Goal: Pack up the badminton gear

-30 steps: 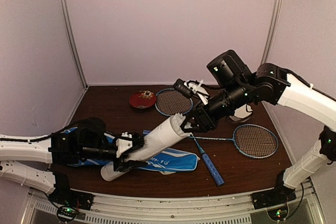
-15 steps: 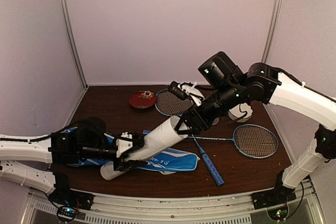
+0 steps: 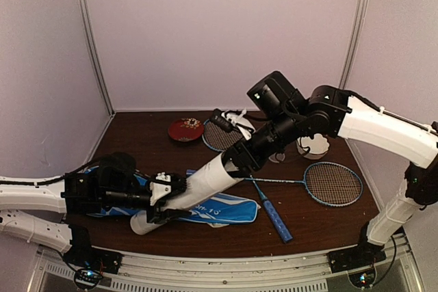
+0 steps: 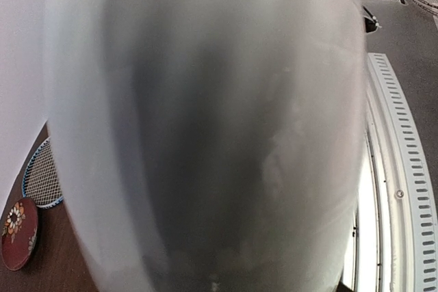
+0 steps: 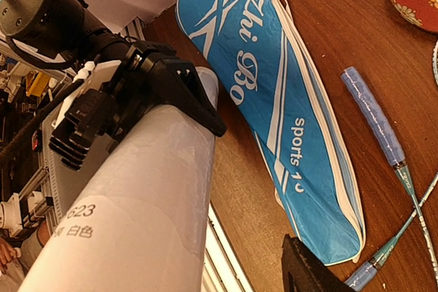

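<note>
The left fingers point(image 3: 168, 190) are clamping the long white tube point(image 3: 202, 184) a little above its lower end, at the lower left of the top view, with one black finger lying across the tube's side. The tube is slanting up and to the right, its lower end sitting near the front edge of the counter point(image 3: 137, 138) and its upper end lifted above the middle of the frame. It is lying over the blue racket bag point(image 3: 222, 208), which is stretched flat along the front of the counter with its white lettering facing up.

The right fingers point(image 3: 236, 161) are sitting right at the tube's raised end. In the right wrist view only one dark finger point(image 5: 301, 271) is showing at the bottom edge, just beside the tube, so I cannot tell whether they are apart or together, nor whether they are touching it.

In the left wrist view the tube is filling almost the whole frame as a blur.

Two rackets are lying on the counter with their shafts crossing right of the bag: one racket head point(image 3: 333, 183) at centre right, the other head point(image 3: 222, 135) further back, its blue handle point(image 3: 276, 218) pointing toward the front edge. A red dish point(image 3: 186, 128) is sitting just left of that rear head, and a white scalloped bowl point(image 3: 313, 146) is resting behind the right arm
</note>
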Available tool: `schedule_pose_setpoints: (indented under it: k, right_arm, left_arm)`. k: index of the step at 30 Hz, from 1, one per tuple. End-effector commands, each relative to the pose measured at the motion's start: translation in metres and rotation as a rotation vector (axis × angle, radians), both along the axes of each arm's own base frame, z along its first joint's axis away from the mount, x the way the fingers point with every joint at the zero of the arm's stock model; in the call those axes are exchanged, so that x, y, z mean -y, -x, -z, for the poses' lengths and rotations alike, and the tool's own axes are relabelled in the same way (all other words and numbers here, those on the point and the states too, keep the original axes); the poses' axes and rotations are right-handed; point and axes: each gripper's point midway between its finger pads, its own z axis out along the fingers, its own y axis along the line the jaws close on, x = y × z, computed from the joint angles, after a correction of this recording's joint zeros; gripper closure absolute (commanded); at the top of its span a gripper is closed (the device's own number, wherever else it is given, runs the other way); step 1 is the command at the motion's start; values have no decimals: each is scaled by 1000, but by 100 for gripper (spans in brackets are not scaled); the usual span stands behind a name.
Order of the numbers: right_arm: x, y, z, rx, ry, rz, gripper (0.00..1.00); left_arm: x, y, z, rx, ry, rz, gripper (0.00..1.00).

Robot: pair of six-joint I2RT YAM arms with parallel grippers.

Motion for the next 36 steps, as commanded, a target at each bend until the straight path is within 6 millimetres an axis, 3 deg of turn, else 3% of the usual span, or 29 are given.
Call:
schedule_pose_setpoints:
  k: [1,4,8,12,23,26,30,33,36]
  right_arm:
    - [-12,-3,14,-12,12,-9,42]
    - [-10,0,8,-2,14,-38,37]
    - [-3,9,-27,51,-86,-65,22]
    - [10,22,-53,82,-144,-97,17]
    - [36,27,-65,131,-128,-86,17]
    - [52,7,-79,155,-173,-3,17]
    - [82,-40,-85,140,-266,173,19]
    - [110,-86,-70,165,-231,347,21]
    - [136,-129,-40,189,-118,490,26]
  left_arm:
    - [16,0,-62,97,208,41,57]
    - [16,-1,-57,90,194,28,57]
    - [15,0,-48,63,179,29,57]
    - [14,-1,-40,46,156,20,57]
    - [14,-2,-36,24,161,4,57]
    - [14,-4,-35,15,168,-13,57]
    - [14,-11,-33,-6,171,-58,57]
    - [16,-15,-32,-19,174,-78,57]
    - [18,-19,-33,-24,182,-99,57]
